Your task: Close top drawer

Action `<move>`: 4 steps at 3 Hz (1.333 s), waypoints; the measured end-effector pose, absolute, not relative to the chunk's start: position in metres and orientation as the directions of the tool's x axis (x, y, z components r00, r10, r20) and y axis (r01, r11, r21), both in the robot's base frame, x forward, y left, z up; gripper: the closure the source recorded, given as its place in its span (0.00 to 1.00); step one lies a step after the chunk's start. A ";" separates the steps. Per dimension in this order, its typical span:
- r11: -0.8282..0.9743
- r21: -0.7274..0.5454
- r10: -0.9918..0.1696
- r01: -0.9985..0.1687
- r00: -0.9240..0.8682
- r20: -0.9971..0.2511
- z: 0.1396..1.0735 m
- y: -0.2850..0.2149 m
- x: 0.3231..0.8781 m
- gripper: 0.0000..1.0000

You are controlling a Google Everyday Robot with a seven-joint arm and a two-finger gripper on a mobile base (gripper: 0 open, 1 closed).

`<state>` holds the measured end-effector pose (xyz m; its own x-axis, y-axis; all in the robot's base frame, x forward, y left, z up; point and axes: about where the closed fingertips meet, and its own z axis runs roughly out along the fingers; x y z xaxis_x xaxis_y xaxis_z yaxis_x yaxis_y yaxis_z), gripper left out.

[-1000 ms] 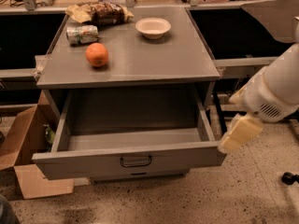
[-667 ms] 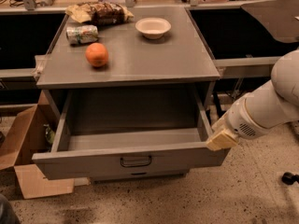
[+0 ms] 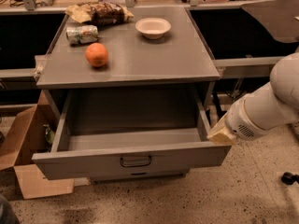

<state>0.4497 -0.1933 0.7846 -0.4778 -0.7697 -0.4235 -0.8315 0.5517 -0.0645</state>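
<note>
The top drawer stands open. The gripper sits at its right front corner, closed. The can's label is unreadable.

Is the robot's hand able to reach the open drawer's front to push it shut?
Probably yes. The hand sits at the right front corner of the top drawer, with nothing between them. The cardboard box is on the other side, out of the way.

We see a grey top drawer with a dark handle, a cream gripper at its right front corner, an orange fruit, a white bowl and a speckled beige floor.
</note>
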 end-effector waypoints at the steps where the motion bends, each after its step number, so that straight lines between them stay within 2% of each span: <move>1: 0.590 -0.025 -0.721 -0.807 -0.513 -0.466 0.743 -0.196 0.445 1.00; 2: 0.618 -0.025 -0.691 -0.786 -0.528 -0.494 0.703 -0.187 0.454 1.00; 4: 0.640 -0.054 -0.673 -0.766 -0.525 -0.521 0.682 -0.182 0.477 1.00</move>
